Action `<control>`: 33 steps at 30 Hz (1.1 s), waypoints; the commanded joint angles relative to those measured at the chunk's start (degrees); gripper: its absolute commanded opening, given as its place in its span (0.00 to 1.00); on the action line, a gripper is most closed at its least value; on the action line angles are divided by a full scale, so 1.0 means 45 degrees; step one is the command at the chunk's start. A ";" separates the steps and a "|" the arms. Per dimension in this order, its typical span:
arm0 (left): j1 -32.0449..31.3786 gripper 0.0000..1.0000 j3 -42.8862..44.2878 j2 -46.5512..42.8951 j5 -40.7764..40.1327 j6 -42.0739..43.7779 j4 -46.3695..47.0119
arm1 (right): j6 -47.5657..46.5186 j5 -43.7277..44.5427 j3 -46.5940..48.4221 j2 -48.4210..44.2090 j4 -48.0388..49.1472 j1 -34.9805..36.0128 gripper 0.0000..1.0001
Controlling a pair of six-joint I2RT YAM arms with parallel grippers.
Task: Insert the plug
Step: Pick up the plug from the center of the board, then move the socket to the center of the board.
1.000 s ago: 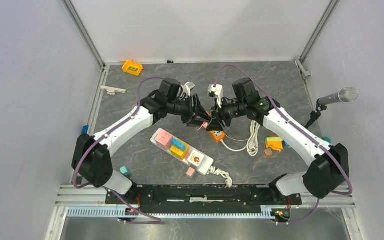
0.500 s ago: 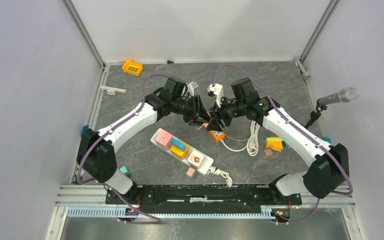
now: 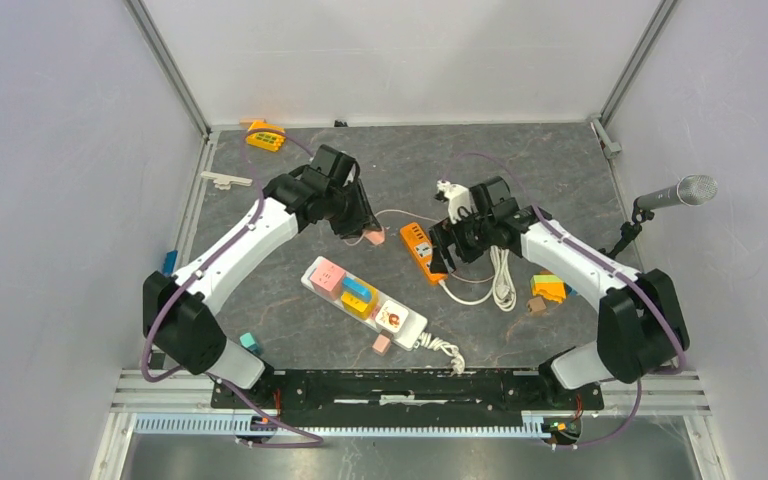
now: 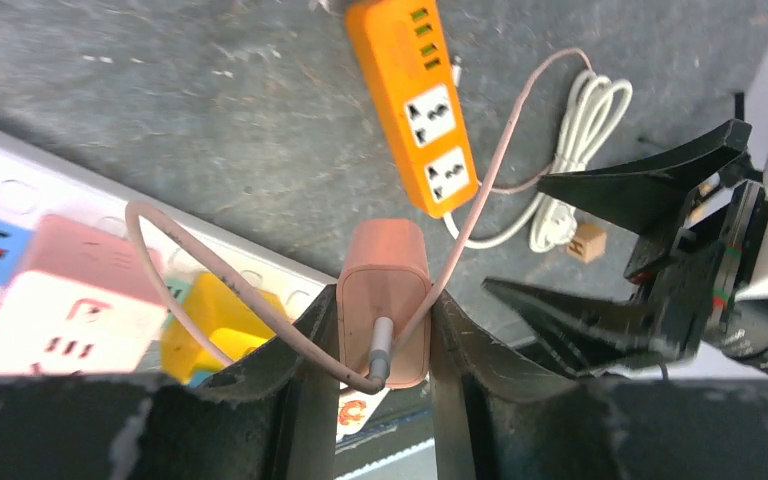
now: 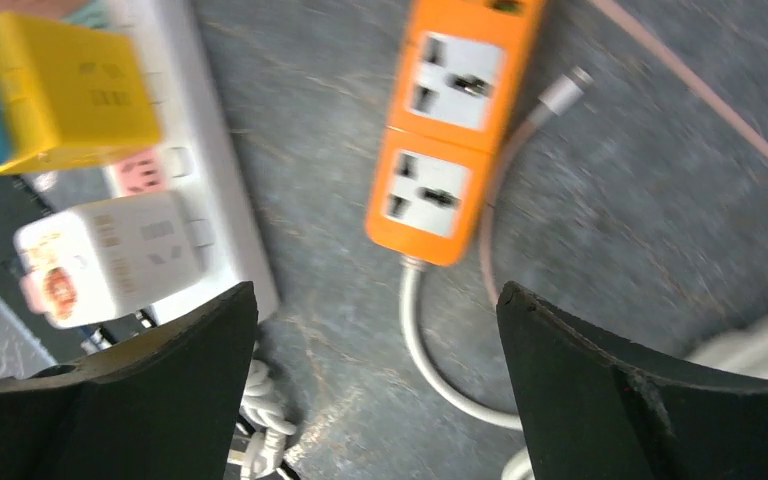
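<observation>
Showing the moment just after a handover: a second ago both grippers met over the middle of the table; now they have drawn apart, and the pink plug [image 4: 384, 270] rests with my left gripper [image 4: 382, 300] alone. Its fingers are closed narrowly on the plug's two flat sides, the thin pink cable [image 4: 505, 170] trailing from the plug's rear face; the pins point away from the wrist camera and cannot be seen. My right gripper [image 5: 375, 300] has sprung wide and holds nothing. I judge that the regrasp is done and that insertion is the step now in hand. Overhead, the orange strip [image 3: 418, 245] lies at three o'clock of the plug, both large sockets free; the white strip [image 3: 400, 322], partly filled with blocks, lies at six o'clock. My left arm reaches from its base toward one o'clock, wrist pitched steeply down, the plug well above the table. My right arm is folded, forearm toward ten o'clock, jaws hanging over the orange strip's near end.
</observation>
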 commanded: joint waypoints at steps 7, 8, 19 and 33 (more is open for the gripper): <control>0.0218 0.02 -0.0049 -0.1098 -0.1993 -0.0049 -0.0539 | 0.0826 0.1054 -0.0353 0.1789 0.0329 -0.1200 0.93; 0.0213 0.02 -0.0051 -0.1094 -0.1895 -0.0050 -0.0549 | 0.0957 0.0680 -0.0364 0.1990 0.0522 -0.1186 0.92; 0.0217 0.02 -0.0600 -0.1119 -0.1505 -0.1275 -0.0055 | 0.3445 -0.2827 0.0046 0.3370 0.2790 0.0555 0.89; -0.0445 0.02 -0.0508 -0.0044 -0.2862 -0.1997 0.0382 | 0.4050 -0.1189 -0.0891 0.0861 0.2856 -0.1133 0.90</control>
